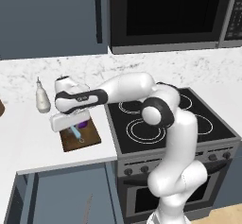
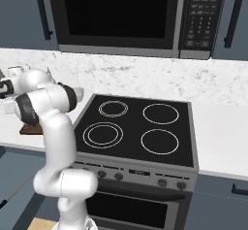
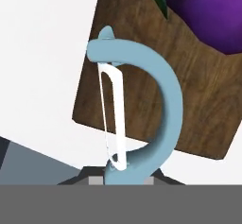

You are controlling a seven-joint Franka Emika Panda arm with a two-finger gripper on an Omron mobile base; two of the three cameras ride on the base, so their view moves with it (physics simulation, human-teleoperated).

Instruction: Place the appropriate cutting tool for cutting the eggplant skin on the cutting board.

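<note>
Left base view: arm stretched left over the tabletop (image 1: 28, 133), hand low above the cutting board (image 1: 90, 138), with the peeler (image 1: 75, 132) hanging under it and a patch of purple eggplant (image 1: 83, 123) just behind. A white bottle (image 1: 42, 98) stands near the backsplash, stove (image 1: 165, 124) to the right.

Right base view: the arm hides most of this; a sliver of board (image 2: 30, 130) shows.

Hand view: claw (image 3: 127, 178) narrow, clamped on the peeler's light blue handle at the frame's bottom. C-shaped blue frame (image 3: 160, 90), pale blade across it, held over the board's edge. Eggplant (image 3: 212, 15) on the board, green cap showing.
</note>
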